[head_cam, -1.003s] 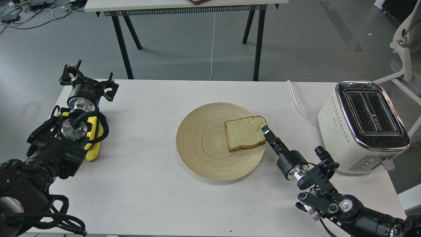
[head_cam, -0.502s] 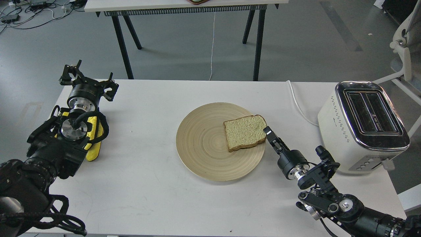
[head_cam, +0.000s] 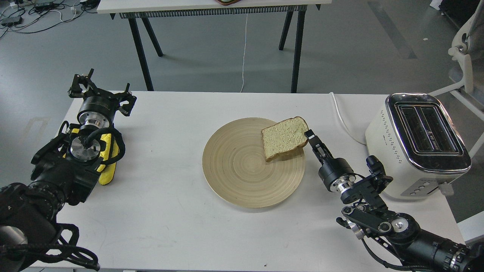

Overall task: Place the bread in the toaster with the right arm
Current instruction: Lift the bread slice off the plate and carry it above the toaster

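The bread [head_cam: 283, 137], a pale speckled slice with a brown crust, is lifted and tilted over the right side of the round wooden plate [head_cam: 242, 173]. My right gripper [head_cam: 308, 136] is shut on the slice's right edge and holds it up off the plate. The cream-white toaster [head_cam: 416, 145] with its chrome top and two dark slots stands at the table's right end, to the right of the gripper. My left gripper [head_cam: 101, 92] rests at the table's far left, its fingers spread and empty.
A white cable [head_cam: 342, 117] runs from the toaster across the table's back edge. Yellow padding [head_cam: 107, 160] sits under my left arm. A second table [head_cam: 211, 7] stands beyond, and a white chair [head_cam: 467, 56] at the far right.
My right gripper has closed on the bread's right edge and raised it. The slice has gone from flat on the plate to lifted and tilted. The left arm has not moved.
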`<state>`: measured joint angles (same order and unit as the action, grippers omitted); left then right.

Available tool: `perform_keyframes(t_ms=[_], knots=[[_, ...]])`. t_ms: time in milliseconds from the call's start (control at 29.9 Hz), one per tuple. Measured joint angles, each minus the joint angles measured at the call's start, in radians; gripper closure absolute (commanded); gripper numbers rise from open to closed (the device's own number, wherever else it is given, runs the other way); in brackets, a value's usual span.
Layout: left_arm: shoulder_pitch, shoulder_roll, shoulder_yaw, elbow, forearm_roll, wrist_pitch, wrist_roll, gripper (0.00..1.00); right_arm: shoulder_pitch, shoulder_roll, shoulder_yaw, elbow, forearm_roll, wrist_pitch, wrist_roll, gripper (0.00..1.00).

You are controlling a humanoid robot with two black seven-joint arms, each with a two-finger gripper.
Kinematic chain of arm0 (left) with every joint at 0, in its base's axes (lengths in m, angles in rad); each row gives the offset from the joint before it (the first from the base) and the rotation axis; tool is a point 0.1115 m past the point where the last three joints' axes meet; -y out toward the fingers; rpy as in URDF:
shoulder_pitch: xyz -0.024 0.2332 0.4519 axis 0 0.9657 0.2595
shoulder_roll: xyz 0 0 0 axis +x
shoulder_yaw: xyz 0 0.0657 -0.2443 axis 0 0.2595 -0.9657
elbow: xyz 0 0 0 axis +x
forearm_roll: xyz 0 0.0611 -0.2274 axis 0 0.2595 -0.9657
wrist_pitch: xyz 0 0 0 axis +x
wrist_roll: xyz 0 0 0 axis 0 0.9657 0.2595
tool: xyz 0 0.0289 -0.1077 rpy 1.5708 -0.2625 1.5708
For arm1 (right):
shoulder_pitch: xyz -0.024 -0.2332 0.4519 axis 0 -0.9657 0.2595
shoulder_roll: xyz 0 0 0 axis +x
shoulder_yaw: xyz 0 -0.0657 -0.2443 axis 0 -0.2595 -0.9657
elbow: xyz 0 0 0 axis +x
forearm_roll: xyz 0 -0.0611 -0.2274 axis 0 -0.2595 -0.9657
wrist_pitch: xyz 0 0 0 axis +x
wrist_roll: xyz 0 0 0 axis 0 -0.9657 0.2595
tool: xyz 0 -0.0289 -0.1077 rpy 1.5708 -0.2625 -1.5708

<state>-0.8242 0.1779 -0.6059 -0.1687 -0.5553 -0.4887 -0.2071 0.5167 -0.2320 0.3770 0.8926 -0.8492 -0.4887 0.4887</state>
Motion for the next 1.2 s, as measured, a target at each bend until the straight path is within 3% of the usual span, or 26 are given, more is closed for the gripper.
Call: perform_keyframes(t_ms=[201,435,569,702,1204], knots=[[0.000,0.000,0.000,0.000,0.000,0.000,0.000,0.00,0.028,-0.188,0.114,0.194,-0.001,0.000,0.000,0.99],[0.000,0.000,0.000,0.000,0.000,0.000,0.000,0.00,0.007,-0.570,0.225,0.449,0.001,0.000,0.000,1.00],[0.000,0.000,0.000,0.000,0.000,0.000,0.000,0.00,-0.046,-0.792,0.233,0.502,0.001,0.000,0.000,1.00],[0.000,0.000,0.000,0.000,0.000,0.000,0.000,0.00,-0.097,-0.934,0.233,0.499,0.001,0.000,0.000,1.00],[0.000,0.000,0.000,0.000,0.000,0.000,0.000,0.00,-0.180,-1.023,0.216,0.437,0.001,0.000,0.000,1.00]])
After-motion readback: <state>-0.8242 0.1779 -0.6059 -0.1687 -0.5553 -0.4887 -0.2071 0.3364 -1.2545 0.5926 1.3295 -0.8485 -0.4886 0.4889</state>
